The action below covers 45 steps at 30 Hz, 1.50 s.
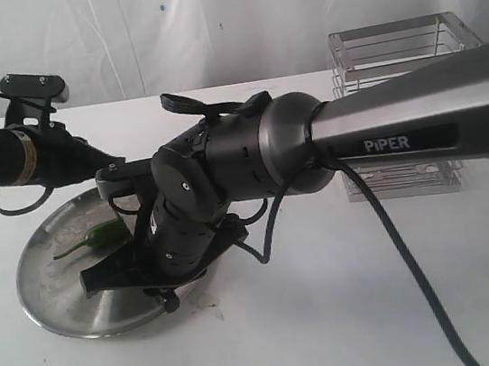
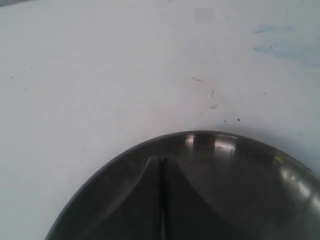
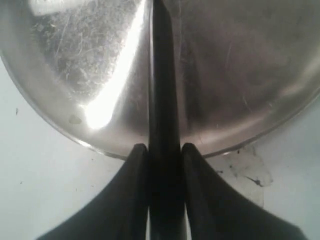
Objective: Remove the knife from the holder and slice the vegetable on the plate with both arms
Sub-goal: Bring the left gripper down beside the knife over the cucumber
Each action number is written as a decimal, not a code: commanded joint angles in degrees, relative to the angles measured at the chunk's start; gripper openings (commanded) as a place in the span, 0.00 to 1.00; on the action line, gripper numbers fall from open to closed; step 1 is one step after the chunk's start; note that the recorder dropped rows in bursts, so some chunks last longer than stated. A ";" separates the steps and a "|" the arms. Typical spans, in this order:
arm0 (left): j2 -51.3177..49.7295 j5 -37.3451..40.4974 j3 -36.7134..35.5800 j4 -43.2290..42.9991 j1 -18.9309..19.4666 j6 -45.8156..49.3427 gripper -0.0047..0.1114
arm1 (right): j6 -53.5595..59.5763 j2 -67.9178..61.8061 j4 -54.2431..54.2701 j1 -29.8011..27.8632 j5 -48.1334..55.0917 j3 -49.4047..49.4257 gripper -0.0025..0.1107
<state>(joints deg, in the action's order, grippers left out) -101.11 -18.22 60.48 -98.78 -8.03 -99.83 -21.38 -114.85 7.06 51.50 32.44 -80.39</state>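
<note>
The steel plate (image 1: 52, 301) lies at the left of the table, and the green vegetable (image 1: 99, 236) rests on its far part with its stem pointing left. My right gripper (image 3: 164, 150) is shut on the black knife (image 3: 162, 90), which reaches out over the plate (image 3: 235, 75). In the exterior view this gripper (image 1: 103, 276) hangs low over the plate's near right side, just in front of the vegetable. My left gripper (image 2: 161, 162) is shut with nothing in it, above the plate's rim (image 2: 210, 137); its tip (image 1: 118, 161) is behind the vegetable.
The silver wire holder (image 1: 400, 61) stands at the back right, partly hidden by the grey PiPER sleeve (image 1: 419, 131). A black cable (image 1: 410, 260) hangs from that arm over the white table. A white curtain closes the back.
</note>
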 commanded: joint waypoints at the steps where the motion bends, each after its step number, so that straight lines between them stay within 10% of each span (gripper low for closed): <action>1: -2.22 -0.83 0.34 -1.11 0.04 1.33 0.04 | 0.62 0.42 0.11 0.07 -0.56 -0.32 0.02; 45: -10.21 -1.81 0.13 -1.17 0.04 1.30 0.04 | 0.62 -1.91 0.22 0.07 -3.88 -0.32 0.02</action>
<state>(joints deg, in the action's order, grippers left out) -109.34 -18.95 61.16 -98.89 -8.03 -98.54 -21.28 -116.57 7.65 51.50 29.96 -80.39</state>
